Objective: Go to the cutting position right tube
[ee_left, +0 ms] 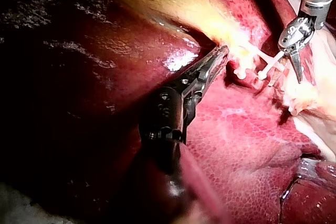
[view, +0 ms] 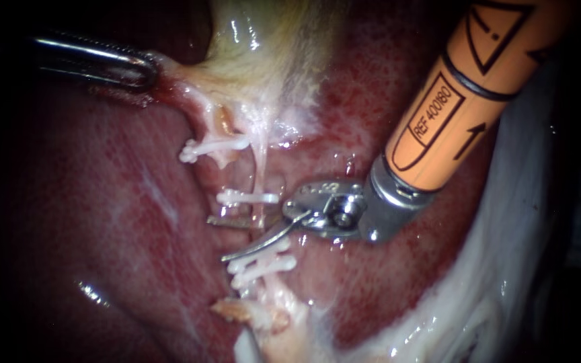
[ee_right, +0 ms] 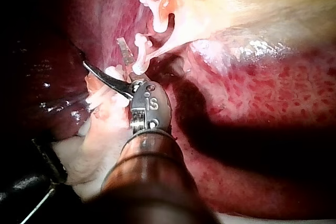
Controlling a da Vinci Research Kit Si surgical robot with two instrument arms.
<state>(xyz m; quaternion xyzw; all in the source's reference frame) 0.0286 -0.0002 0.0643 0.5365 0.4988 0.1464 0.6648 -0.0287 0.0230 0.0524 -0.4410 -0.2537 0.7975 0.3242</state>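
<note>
My right instrument (view: 218, 239), on an orange shaft, has two thin blades open astride the right tube (view: 261, 173). The blades sit between one white clip (view: 247, 197) above and two white clips (view: 263, 263) below. The right wrist view shows the same open blades (ee_right: 102, 56) beside the clipped tube (ee_right: 157, 51). The left tube carries another white clip (view: 215, 146). At upper left my left instrument (view: 146, 70) is shut on the pale neck of the gallbladder (view: 263, 54) and holds it taut, as the left wrist view (ee_left: 219, 57) also shows.
The dark red liver (view: 89, 222) lies under and around the tubes. Pale whitish tissue (view: 506, 235) runs along the right side. A frayed pale stump (view: 263, 316) sits below the lower clips.
</note>
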